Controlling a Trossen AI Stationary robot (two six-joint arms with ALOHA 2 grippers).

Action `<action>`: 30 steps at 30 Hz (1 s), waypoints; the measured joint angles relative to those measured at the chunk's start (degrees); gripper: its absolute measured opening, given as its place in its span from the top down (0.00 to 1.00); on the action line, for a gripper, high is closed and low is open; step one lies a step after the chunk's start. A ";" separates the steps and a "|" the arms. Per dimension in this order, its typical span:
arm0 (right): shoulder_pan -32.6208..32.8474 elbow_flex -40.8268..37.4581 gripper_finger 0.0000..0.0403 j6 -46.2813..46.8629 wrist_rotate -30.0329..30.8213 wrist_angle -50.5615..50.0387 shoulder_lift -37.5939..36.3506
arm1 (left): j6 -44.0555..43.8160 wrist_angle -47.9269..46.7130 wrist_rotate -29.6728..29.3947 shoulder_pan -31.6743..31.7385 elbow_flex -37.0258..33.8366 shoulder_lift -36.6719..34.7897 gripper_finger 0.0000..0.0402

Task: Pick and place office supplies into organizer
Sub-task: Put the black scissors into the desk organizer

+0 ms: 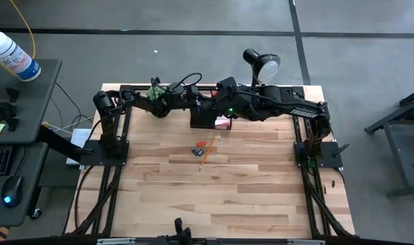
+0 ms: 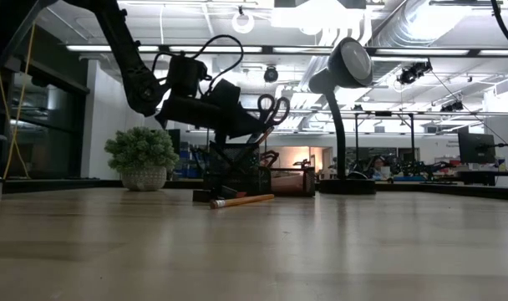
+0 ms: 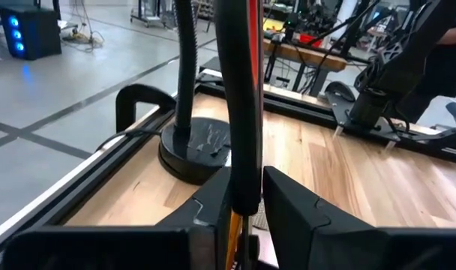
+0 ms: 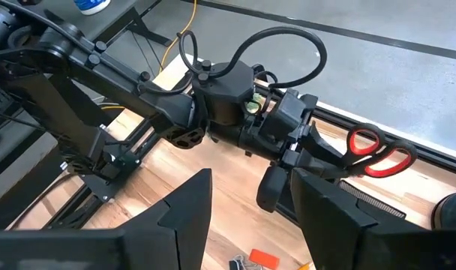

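Note:
The red-handled scissors [image 2: 271,109] stand tilted in the black organizer [image 2: 233,171], blades down inside it and handles [image 4: 378,154] up. My left gripper [image 3: 247,202] reaches level from the table's left, its fingers slightly open on either side of the scissors. My right gripper [image 4: 250,214] hovers open and high above the organizer [image 1: 201,117], holding nothing. On the table in front of the organizer lie an orange pencil [image 2: 241,201], an orange bit [image 1: 203,143] and a dark bit [image 1: 198,152]. A pink sticky-note pad [image 1: 223,123] sits inside the organizer. My left gripper stands around the scissors just below the handles [image 3: 241,172], coming level from the table's left. A thin gap shows beside one finger [image 3: 288,206]; whether the other finger [image 3: 209,206] touches, I cannot tell. The scissors stand upright in the organizer.
A black desk lamp [image 1: 261,64] stands at the far edge, right of the organizer, its base [image 3: 194,146] just beyond my left gripper. A green plant ball [image 2: 143,155] sits at the far left. Bare wood lies toward the near edge [image 1: 214,204].

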 joint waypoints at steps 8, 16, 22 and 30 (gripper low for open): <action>0.00 0.00 0.56 -0.05 0.00 0.00 0.00 | -0.23 2.22 0.66 0.00 0.00 -0.02 0.89; 0.00 0.00 0.56 -0.45 0.27 -0.02 0.02 | -1.52 4.58 1.07 0.00 0.00 -0.04 0.93; 0.00 0.00 0.56 -0.50 0.49 -0.02 0.02 | -0.45 5.22 2.89 0.00 0.00 -0.04 0.98; 0.00 -0.66 0.56 -0.88 0.70 0.21 0.02 | -0.83 10.85 6.19 1.12 -0.81 -0.06 0.98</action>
